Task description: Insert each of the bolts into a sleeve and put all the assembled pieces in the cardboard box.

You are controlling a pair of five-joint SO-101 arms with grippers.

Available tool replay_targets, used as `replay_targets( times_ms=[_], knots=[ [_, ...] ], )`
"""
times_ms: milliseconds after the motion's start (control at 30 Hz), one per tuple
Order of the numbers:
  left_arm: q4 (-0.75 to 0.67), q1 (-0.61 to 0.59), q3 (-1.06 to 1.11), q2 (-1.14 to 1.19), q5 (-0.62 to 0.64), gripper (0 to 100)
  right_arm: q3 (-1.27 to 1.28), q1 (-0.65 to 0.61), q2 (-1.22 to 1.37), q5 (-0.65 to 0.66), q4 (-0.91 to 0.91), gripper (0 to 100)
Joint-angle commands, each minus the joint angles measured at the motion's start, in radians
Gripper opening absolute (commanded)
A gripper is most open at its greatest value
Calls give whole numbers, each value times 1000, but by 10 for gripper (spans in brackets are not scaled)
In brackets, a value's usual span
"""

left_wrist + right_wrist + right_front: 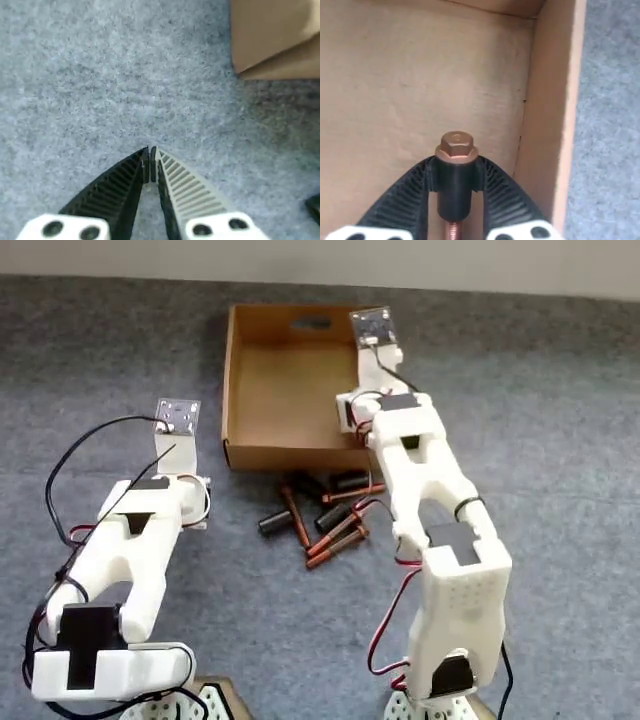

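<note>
sleeved bolt [454, 186] in right gripper [455, 167], over box [395, 75]

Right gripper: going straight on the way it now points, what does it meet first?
Probably the bare floor of the cardboard box; the bolt in the held sleeve would touch before the jaws. Depth unclear.

Grey carpet [560, 420], pale wall strip [300, 260]

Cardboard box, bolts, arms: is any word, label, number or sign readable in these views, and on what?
No text can be read.
Cardboard box: a dark patch on its far wall, too blurred to tell if it is print.
Bolt in its sleeve, held by the right end effector: a faint mark on its head, too small to read.
</note>
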Motion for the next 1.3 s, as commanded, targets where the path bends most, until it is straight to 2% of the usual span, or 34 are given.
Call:
replay_targets(
  times_ms=[0,367,567,800,1000,1033,1100,1267],
  knots=[
    [-12,21,-28,-2,-2,42,-54,10,1,-11,-21,6],
    [-12,21,-28,-2,-2,42,-53,10,25,-11,-44,15],
    [-12,21,-28,-1,-2,42,-68,4,19,-11,-12,150],
    [-14,21,-28,-1,-2,42,-220,2,19,-11,111,149],
    [-14,21,-28,1,-2,42,-450,4,19,-11,302,147],
    [-14,21,-28,1,-2,42,-495,5,19,-11,351,132],
    [-14,21,-28,1,-2,42,-602,15,21,-8,464,15],
    [-14,21,-28,1,-2,42,-710,113,28,-11,561,5]
  ],
)
